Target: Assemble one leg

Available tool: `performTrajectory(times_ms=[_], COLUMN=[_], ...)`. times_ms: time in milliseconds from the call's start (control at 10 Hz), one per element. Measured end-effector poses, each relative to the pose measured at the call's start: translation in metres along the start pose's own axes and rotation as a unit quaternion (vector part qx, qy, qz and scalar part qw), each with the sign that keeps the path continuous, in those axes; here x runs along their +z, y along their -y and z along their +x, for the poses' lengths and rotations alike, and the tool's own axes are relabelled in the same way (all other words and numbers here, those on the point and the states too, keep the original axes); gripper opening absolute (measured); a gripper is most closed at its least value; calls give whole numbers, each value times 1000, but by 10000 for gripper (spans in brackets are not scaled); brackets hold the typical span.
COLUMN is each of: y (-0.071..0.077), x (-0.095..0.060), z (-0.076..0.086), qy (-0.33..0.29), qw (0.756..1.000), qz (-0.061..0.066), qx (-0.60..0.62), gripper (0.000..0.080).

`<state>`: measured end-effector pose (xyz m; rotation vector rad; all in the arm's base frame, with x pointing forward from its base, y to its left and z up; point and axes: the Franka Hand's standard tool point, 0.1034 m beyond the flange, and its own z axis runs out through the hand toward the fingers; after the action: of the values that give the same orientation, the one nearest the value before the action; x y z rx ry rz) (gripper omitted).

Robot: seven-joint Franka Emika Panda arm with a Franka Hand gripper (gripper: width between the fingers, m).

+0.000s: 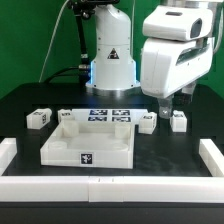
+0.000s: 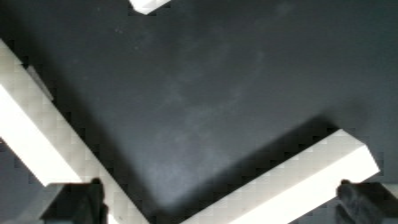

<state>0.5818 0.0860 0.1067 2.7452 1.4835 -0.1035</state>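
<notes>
Small white legs with black-and-white tags lie on the black table in the exterior view: two at the left (image 1: 40, 118) and two at the right (image 1: 148, 122) (image 1: 178, 122). My gripper (image 1: 176, 103) hangs under its big white housing, just above and behind the two right legs, touching neither. In the wrist view my gripper (image 2: 217, 205) is open and empty. Its dark fingertips (image 2: 71, 205) show at the picture's two lower corners, over the dark table. No tag shows in the wrist view, so I cannot tell whether a leg is in it.
The large white tray-like piece (image 1: 60, 150) stands front centre, the marker board (image 1: 110, 113) behind it. A white border (image 1: 212, 155) rims the table's front and sides. The arm's base (image 1: 112, 60) stands at the back. White bars (image 2: 36, 120) (image 2: 302, 180) cross the wrist view.
</notes>
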Motion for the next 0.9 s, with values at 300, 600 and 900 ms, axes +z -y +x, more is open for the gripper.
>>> performTrajectory(times_ms=[300, 600, 900], y=[11, 28, 29], x=[14, 22, 24], z=[-14, -43, -48], qy=[-14, -9, -7], qw=[999, 992, 992], qz=[-10, -13, -10], qx=[-49, -128, -125], gripper=[650, 650, 650])
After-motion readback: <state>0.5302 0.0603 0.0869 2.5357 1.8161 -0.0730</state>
